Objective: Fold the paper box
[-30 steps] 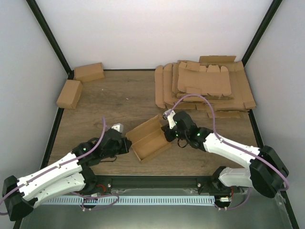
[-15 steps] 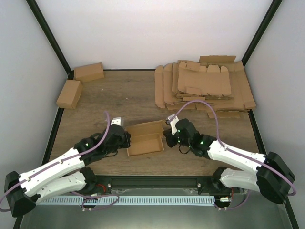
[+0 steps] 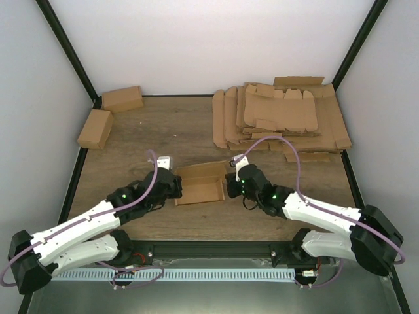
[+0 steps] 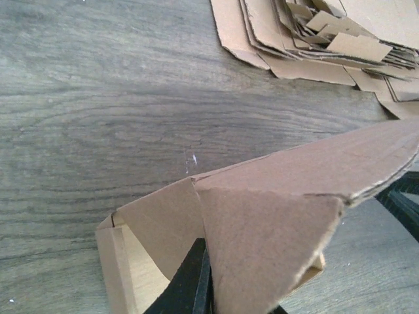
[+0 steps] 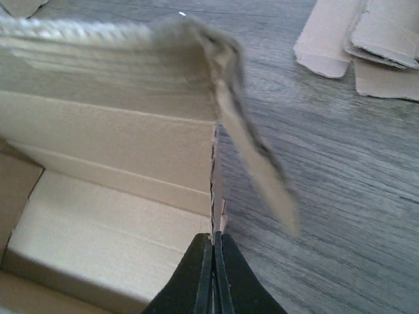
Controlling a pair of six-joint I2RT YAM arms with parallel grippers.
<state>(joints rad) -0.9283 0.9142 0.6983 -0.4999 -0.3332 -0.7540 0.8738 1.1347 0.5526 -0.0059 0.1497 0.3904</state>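
Wooden table: the paper box lies open-topped near the front centre, long axis running left to right. The left gripper is pinched on its left end wall and the right gripper on its right end. Both are equally near.

A messy pile of flat brown cardboard sheets lies at the far right of the brown wooden desk. Two small closed brown boxes sit in the far left corner. One box is by the back wall, and the other box is just beside it, a bit nearer.
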